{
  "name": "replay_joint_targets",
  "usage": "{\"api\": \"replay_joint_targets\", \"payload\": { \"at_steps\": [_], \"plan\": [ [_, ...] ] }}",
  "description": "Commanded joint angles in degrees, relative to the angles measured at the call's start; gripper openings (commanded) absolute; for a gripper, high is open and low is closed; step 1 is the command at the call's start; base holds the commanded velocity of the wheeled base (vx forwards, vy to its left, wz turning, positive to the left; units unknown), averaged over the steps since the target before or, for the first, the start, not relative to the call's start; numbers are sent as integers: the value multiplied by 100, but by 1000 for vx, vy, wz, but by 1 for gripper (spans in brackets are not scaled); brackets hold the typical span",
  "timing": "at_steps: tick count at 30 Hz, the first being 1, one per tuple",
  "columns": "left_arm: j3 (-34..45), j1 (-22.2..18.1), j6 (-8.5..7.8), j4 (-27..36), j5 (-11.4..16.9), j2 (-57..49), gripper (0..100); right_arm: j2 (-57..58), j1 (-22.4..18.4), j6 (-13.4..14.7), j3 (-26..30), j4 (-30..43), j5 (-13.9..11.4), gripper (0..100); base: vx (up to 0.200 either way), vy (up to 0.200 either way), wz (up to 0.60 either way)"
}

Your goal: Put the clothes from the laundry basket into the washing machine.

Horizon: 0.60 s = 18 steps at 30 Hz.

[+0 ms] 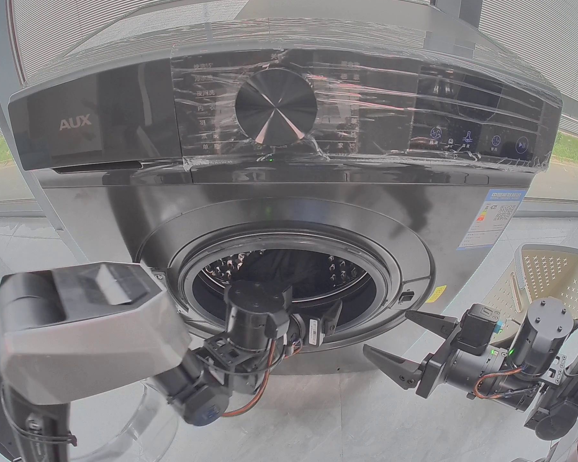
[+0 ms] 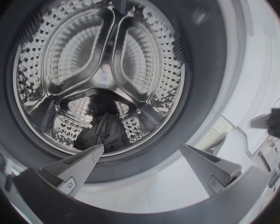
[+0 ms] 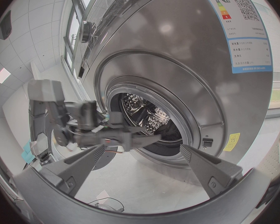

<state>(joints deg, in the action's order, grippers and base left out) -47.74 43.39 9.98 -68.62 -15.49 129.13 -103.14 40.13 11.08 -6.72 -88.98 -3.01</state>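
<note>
The grey washing machine stands with its round drum opening uncovered. A dark garment lies at the bottom of the perforated steel drum. My left gripper is open and empty just in front of the drum mouth, pointing inward, and it appears at the opening's lower rim in the head view. My right gripper hangs open and empty to the right of the opening, above the floor. A cream laundry basket stands at the far right; its inside is hidden.
The machine's glass door is swung open at the lower left, under my left arm. Light floor tiles stretch in front of the machine. From the right wrist view, my left arm crosses in front of the opening.
</note>
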Motion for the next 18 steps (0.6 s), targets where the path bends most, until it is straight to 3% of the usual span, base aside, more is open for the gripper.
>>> {"api": "replay_joint_targets", "payload": {
  "at_steps": [1, 6, 8, 9, 10, 12, 13, 18],
  "plan": [
    [2471, 1005, 487, 24, -173, -3281, 100, 137, -40, -18, 241, -32, 20, 100, 0, 0, 0],
    [3209, 988, 584, 42, -200, -4072, 100, 277, -49, -18, 557, -41, 55, 100, 0, 0, 0],
    [3710, 926, 505, 24, -507, -4432, 100, 541, -120, -9, 672, 21, 134, 100, 0, 0, 0],
    [3710, 926, 505, 24, -507, -4432, 100, 541, -120, -9, 672, 21, 134, 100, 0, 0, 0],
    [3807, 944, 469, -37, -885, -4555, 100, 743, -287, -62, 672, 30, 310, 100, 0, 0, 0],
    [3833, 926, 461, -37, -1026, -4599, 100, 805, -418, -71, 672, 39, 327, 100, 0, 0, 0],
    [3833, 856, 381, -20, -1289, -4731, 100, 840, -559, -106, 672, 47, 345, 100, 0, 0, 0],
    [4036, 407, 267, -46, -1412, -4836, 100, 910, -858, -141, 672, 258, 486, 100, 0, 0, 0]
  ]
}}
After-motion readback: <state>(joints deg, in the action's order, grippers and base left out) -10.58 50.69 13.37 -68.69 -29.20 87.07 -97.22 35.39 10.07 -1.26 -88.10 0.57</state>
